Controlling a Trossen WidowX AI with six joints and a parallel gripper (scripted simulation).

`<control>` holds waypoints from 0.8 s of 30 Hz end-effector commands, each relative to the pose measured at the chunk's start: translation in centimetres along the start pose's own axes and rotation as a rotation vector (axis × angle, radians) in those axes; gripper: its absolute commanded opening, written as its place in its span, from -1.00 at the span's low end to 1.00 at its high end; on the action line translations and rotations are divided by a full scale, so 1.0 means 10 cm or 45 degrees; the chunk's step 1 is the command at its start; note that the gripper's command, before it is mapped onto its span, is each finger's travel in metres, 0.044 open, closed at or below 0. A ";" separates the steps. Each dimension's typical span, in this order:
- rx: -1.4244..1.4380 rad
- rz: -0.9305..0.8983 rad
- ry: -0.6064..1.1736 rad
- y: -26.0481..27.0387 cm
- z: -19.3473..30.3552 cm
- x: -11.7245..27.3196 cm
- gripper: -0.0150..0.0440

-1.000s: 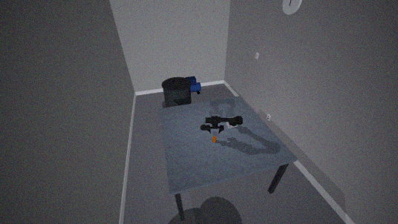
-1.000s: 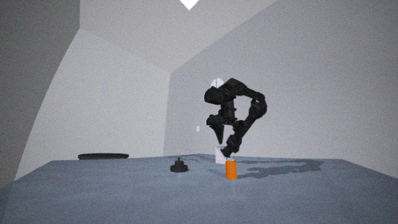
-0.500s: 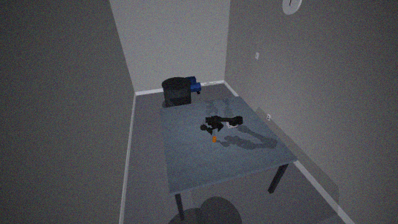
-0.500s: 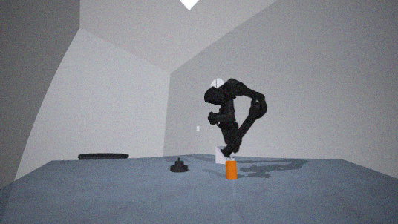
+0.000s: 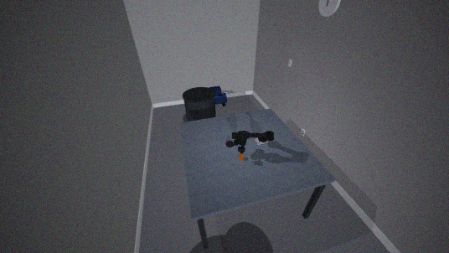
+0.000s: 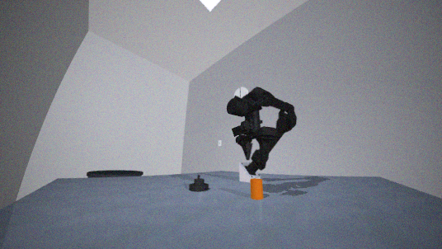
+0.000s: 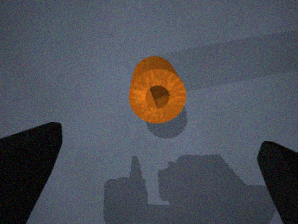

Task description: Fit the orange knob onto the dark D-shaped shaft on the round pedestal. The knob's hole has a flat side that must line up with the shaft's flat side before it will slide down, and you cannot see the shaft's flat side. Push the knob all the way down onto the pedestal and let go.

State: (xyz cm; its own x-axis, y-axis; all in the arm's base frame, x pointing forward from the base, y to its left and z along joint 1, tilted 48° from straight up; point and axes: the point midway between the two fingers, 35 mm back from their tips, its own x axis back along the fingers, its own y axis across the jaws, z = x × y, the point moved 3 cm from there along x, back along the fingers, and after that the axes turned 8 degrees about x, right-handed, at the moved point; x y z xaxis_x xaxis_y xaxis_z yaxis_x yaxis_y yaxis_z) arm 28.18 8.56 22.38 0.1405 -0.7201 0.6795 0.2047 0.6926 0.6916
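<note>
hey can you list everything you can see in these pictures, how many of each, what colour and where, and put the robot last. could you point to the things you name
knob (image 5: 241, 157) (image 6: 256, 189) (image 7: 141, 104): one, orange, upright on the table, hole facing up
round pedestal with shaft (image 6: 199, 186): one, dark, on the table, left of the knob in the exterior view
table (image 5: 214, 184) (image 6: 165, 223): one, blue-grey, under both
round dark item (image 5: 200, 105) (image 6: 115, 174): one, beyond the table
blue item (image 5: 219, 99): one, beside the round dark item
clock (image 5: 328, 6) (image 6: 241, 92): one, white, on the wall
arm (image 5: 251, 135) (image 6: 284, 119): one, black, over the table
tool (image 7: 164, 141): one, black, open, fingers either side of the wrist view
</note>
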 end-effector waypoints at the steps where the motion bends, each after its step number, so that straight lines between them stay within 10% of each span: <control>1: 0.588 -0.010 0.002 -0.02 0.00 0.00 1.00; 24: 0.589 -0.012 0.001 -0.01 0.00 -0.39 1.00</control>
State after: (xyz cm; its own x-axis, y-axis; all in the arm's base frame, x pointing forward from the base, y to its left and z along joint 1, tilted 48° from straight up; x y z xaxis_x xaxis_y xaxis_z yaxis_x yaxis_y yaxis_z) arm 27.87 10.83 20.08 0.1422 -0.7232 0.6758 -0.2516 0.6339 0.7313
